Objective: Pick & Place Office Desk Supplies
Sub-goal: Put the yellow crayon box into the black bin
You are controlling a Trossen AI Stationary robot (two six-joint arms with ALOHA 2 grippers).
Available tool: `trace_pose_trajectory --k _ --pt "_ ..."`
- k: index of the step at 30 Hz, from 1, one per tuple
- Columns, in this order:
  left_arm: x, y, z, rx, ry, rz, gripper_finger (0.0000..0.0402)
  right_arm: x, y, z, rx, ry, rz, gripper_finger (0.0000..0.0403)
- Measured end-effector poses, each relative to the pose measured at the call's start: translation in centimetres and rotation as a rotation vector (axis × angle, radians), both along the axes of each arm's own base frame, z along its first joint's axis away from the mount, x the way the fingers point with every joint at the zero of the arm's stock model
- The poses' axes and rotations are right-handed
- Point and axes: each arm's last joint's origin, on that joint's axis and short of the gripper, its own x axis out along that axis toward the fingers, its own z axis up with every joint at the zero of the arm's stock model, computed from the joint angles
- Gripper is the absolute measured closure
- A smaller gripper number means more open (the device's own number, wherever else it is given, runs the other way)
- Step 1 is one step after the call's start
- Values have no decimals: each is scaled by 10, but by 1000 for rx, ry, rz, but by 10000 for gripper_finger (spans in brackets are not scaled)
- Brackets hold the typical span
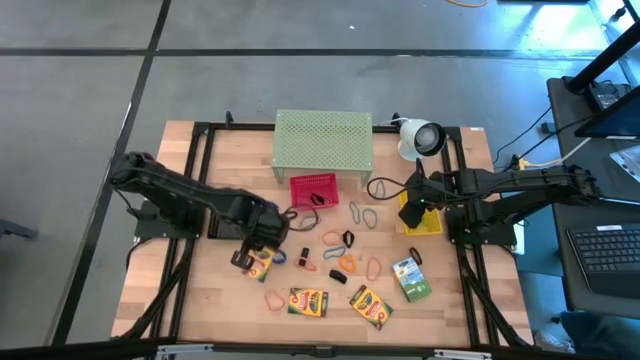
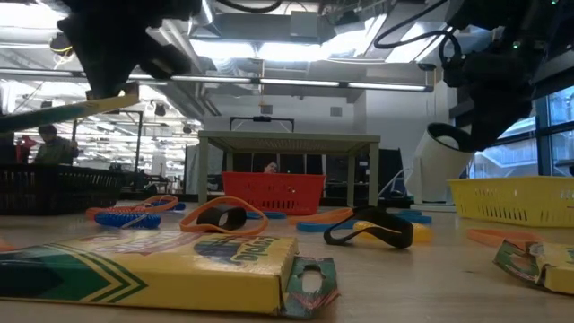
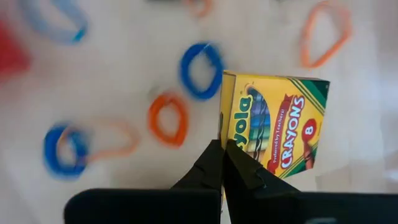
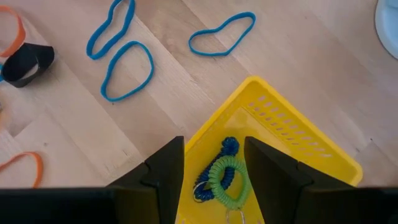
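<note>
On the wooden desk (image 1: 200,300), the red basket (image 1: 313,190) sits just in front of the pale green mesh stand (image 1: 323,140) and serves as the landmark. The left hand (image 1: 258,252) is to the left of and nearer the front edge than the red basket; its fingers are clenched on the edge of a crayon box (image 3: 273,127), pinching its flap so that the box hangs tilted, above the desk. The wrist view shows blue and orange rubber bands (image 3: 200,70) lying blurred on the desk below it. The right hand (image 1: 412,205) is to the right of the red basket, hovering with its fingers released and spread over a yellow basket (image 4: 292,134), which holds a green and blue coiled cord (image 4: 224,177). Three more boxes, two of them crayon boxes, lie on the desk in front of the red basket: one (image 1: 308,301) almost straight ahead near the front edge, a second (image 1: 369,307) just right of it, and a third (image 1: 411,278) farther right. Loose rubber bands and small clips (image 1: 345,265) are scattered between these boxes and the red basket. A white lamp-like device (image 1: 420,138) stands to the right of the mesh stand.
</note>
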Motion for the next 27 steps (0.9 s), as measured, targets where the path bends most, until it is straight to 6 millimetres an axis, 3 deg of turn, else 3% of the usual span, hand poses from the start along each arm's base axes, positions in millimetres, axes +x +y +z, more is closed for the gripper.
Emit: trace_pose_trajectory --k 10,15,21,27 --pt "-39 43 45 37 -99 470 401 0 0 0 -7 3 17 234" --pt "-74 60 54 112 25 682 400 1 0 0 -7 -8 19 234" --pt "-92 67 49 141 96 757 400 4 0 1 -7 -35 19 234" --pt "-99 74 17 203 224 778 400 4 0 2 -5 -45 15 234"
